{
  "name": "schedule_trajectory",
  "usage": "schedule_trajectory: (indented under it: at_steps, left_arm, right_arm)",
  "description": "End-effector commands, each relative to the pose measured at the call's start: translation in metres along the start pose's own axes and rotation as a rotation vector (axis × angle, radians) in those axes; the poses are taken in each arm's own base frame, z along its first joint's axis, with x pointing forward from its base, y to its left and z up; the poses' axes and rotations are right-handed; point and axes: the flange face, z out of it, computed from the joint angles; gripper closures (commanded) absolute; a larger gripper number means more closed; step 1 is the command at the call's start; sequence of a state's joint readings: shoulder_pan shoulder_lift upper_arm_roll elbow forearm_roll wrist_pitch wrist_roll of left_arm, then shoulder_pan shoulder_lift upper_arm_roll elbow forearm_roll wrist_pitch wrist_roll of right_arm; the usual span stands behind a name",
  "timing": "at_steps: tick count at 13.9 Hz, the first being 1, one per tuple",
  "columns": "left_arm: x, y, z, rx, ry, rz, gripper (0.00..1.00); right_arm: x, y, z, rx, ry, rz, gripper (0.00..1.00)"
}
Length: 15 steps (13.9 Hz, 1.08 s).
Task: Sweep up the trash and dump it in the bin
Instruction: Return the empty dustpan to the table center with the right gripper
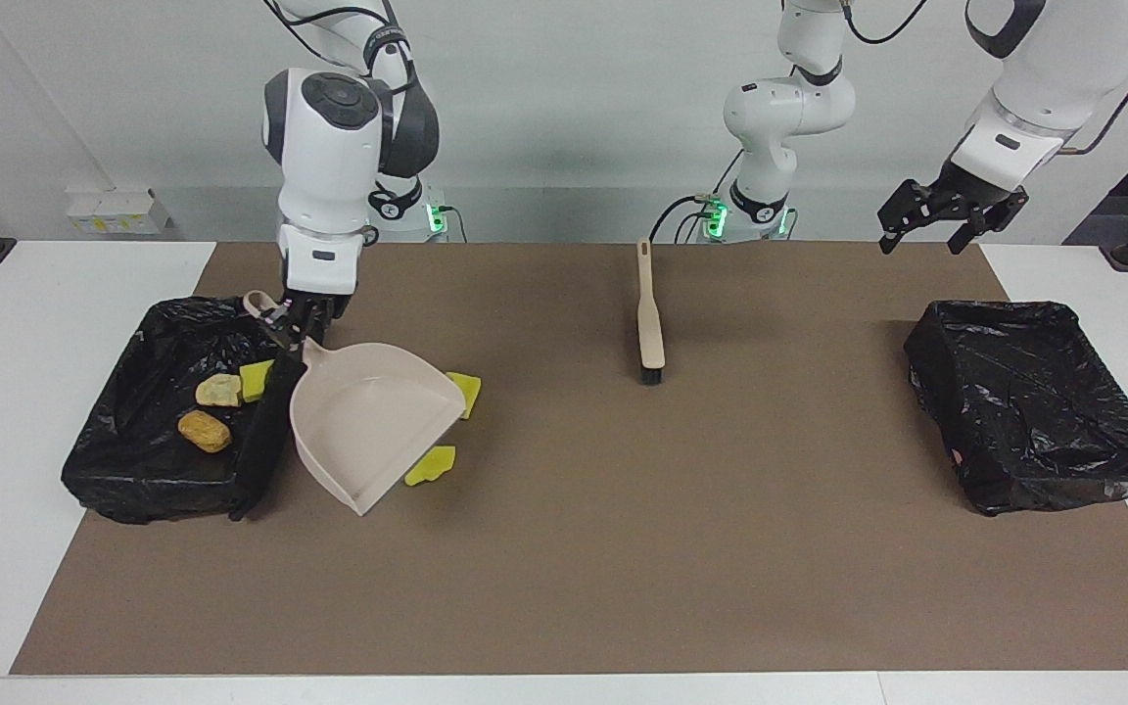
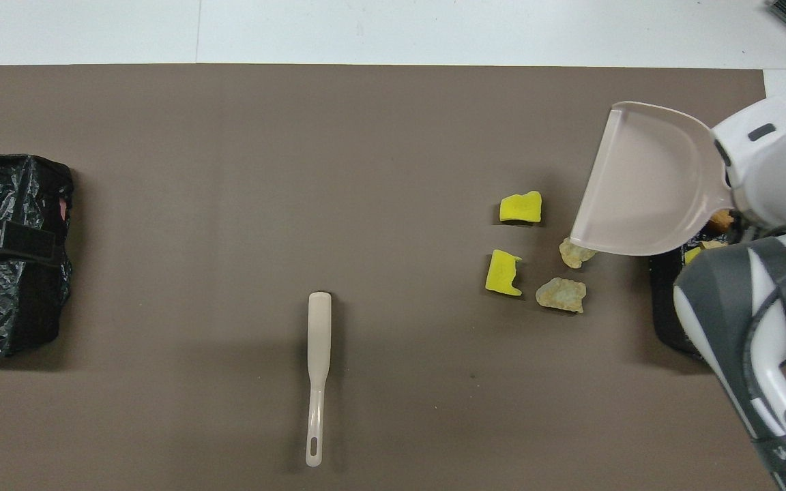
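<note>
Overhead view: long beige brush point(image 2: 318, 368) idle near robots' mat edge, four yellow/tan trash scraps point(image 2: 557, 294) unswept beside black-lined bin point(image 1: 148, 431) holding three, right gripper point(image 1: 295, 318) clamped on beige plastic dustpan point(image 1: 368, 416) above them, left gripper point(image 1: 951, 211) spread, waiting; next: ground dustpan, fetch brush.
</note>
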<state>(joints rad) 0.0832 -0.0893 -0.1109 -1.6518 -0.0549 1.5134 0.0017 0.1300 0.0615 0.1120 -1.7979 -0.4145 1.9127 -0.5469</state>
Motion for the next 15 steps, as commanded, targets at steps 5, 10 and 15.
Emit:
schedule_trajectory:
  at_steps: [5,10,15]
  left_arm:
    - [-0.004,-0.004,-0.008,0.016,0.012,-0.008,0.00]
    - [-0.004,-0.008,-0.008,0.016,0.010,-0.014,0.00]
    - [-0.004,-0.008,-0.009,0.017,0.011,-0.014,0.00]
  right_arm:
    - [0.137,-0.061,-0.013,0.192,0.080,0.494,1.00]
    - [0.230,-0.103,-0.018,0.327,0.072,0.886,1.00]
    - [0.296,-0.177,-0.005,0.366,0.058,1.076,1.00]
